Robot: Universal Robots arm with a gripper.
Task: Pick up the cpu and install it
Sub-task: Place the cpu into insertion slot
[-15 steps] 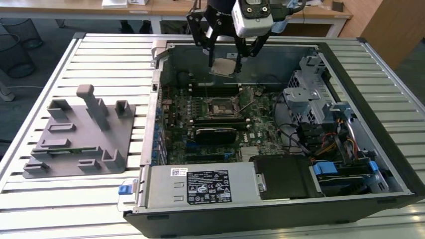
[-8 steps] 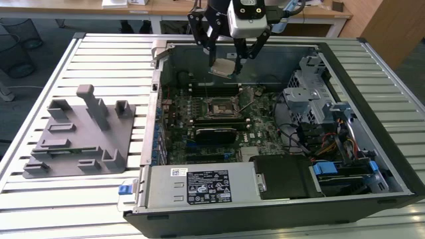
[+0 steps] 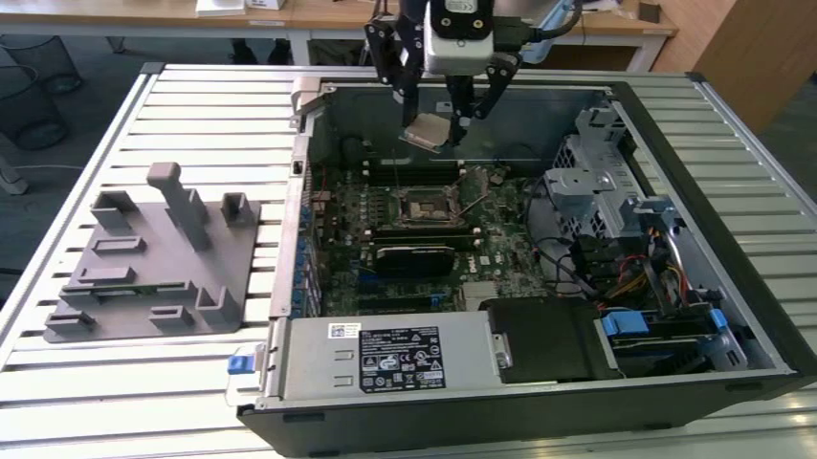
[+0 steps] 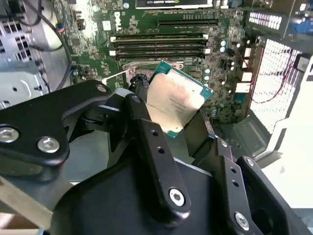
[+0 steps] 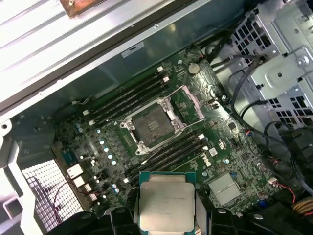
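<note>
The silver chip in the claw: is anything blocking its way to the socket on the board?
Nothing visible. The gripper holds the cpu above the board; the socket lies uncovered, with open air between them.

The work surface is a table (image 3: 141,392) topped with ribbed, silver-grey metal slats. Past its edge on the exterior view's left lies a dark grey-blue floor (image 3: 57,206), with a thin white cable (image 3: 57,169) trailing across it. Black wire-mesh wastebaskets (image 3: 29,110) stand on that floor at the far left. Along the far side runs a light wooden desk (image 3: 141,17) on white legs. At the far right rises a brown wooden panel (image 3: 747,53). Bright light washes the slats pale at the near left.
</note>
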